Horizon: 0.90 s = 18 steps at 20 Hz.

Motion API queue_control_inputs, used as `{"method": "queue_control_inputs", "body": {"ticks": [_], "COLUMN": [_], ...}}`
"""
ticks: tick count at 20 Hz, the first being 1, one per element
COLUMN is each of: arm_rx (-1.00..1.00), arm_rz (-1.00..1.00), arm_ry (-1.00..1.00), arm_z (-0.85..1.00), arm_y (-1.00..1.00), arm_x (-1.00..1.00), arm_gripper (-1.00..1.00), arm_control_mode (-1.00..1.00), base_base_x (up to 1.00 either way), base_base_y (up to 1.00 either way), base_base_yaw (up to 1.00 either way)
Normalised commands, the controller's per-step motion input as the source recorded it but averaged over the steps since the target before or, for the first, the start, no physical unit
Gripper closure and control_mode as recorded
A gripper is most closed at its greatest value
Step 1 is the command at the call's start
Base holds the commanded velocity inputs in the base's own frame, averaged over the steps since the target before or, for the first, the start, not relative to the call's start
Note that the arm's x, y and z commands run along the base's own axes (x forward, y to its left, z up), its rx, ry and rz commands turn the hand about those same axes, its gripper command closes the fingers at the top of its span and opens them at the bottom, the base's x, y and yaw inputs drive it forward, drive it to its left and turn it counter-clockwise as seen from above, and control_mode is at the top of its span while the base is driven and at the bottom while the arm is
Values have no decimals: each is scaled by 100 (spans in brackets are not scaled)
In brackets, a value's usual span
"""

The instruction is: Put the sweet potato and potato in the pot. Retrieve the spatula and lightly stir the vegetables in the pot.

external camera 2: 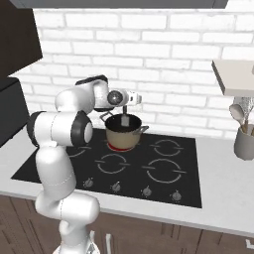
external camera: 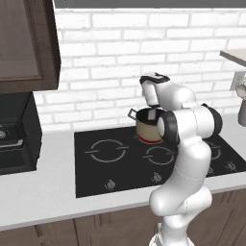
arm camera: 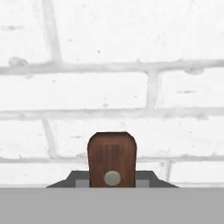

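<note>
Brickwork (external camera 2: 163, 49), white and plain, backs the whole scene, and beneath it a pale counter (external camera: 43, 192) runs the width of the kitchen. Set into the counter is a black cooktop (external camera 2: 149, 171) with ring-marked burners and a row of knobs along its front edge. At the far left a dark cabinet (external camera: 24, 43) hangs above a black appliance (external camera: 14, 134) that sits on the counter.

On the right, under a pale shelf (external camera 2: 235, 77), a grey utensil holder (external camera 2: 244, 141) stands with round-headed spoons poking out.

The white arm folds over the cooktop, its hand level above the back burner. There the pot (external camera 2: 121, 134) sits, tan with a dark rim and thin loop handles, on a ring that glows red. Whatever lies inside it is hidden from me.

The gripper (external camera 2: 125, 105) is clamped on the spatula (external camera 2: 125, 119), whose grey blade hangs down just over the pot's mouth; I cannot say whether it touches the contents. From the hand's camera, the reddish-brown handle end (arm camera: 112, 159) stands between the fingers, facing the brick wall.
</note>
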Motion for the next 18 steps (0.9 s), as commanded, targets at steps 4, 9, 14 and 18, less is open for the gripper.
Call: {"method": "queue_control_inputs", "body": {"ticks": [4, 9, 14, 18], "arm_rx": [0, 0, 0, 0], "arm_rz": [-3, 0, 0, 0], "arm_ry": [25, 12, 6, -1], "arm_z": [0, 7, 0, 33], "arm_y": [0, 0, 0, 0], "arm_x": [-28, -5, 19, -18], "arm_gripper": [100, 100, 100, 100], "arm_control_mode": [-100, -100, -100, -100], "base_base_x": [0, 0, 0, 0], "base_base_y": [0, 0, 0, 0], "base_base_yaw": [0, 0, 0, 0]}}
